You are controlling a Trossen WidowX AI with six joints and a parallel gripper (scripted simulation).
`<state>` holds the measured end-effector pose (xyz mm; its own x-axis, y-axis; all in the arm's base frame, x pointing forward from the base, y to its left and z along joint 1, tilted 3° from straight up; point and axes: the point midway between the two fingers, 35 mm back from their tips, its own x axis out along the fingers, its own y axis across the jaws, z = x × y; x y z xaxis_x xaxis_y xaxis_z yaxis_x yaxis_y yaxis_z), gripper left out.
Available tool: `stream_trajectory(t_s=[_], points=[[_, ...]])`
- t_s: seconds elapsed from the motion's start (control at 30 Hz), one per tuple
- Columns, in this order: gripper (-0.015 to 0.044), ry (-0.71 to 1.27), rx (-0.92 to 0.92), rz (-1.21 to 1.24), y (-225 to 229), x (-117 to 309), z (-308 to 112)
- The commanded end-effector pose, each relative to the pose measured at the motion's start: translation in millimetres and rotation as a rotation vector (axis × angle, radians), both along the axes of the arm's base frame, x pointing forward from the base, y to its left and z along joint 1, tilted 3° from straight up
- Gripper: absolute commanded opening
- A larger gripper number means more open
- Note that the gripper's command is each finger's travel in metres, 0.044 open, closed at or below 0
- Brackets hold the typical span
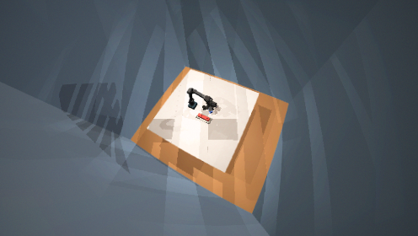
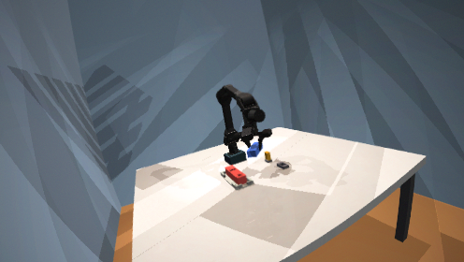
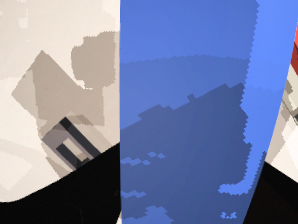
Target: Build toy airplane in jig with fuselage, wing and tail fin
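The red fuselage [image 1: 204,117] [image 2: 236,174] lies lengthwise in the pale cradle of the jig [image 2: 250,182]; its red edge also shows at the right of the wrist view. My gripper [image 2: 254,145] [image 3: 183,153] is shut on the blue wing [image 2: 253,151] [image 3: 185,100] and holds it above the table, behind the fuselage in the exterior view. The wing fills the middle of the wrist view, with a black finger on each side. Its tab cannot be made out. The yellow tail fin [image 2: 268,155] stands right of the wing in the exterior view.
A small dark grey block [image 2: 282,165] [image 3: 75,147] with a slot sits on the white table [image 2: 178,220], right of the tail fin in the exterior view. The arm's dark base [image 2: 235,156] stands behind the jig.
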<state>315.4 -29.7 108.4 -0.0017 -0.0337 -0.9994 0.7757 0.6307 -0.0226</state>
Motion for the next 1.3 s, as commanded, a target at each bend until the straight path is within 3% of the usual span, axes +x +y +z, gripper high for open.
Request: stream_trajectory(t_s=[0.0,1.27], points=[[0.0,-0.004,-0.006,-0.083,-12.9,-7.0,-1.6],[0.0,-0.023,-0.023,-0.796,-103.1,-84.7,-22.6]])
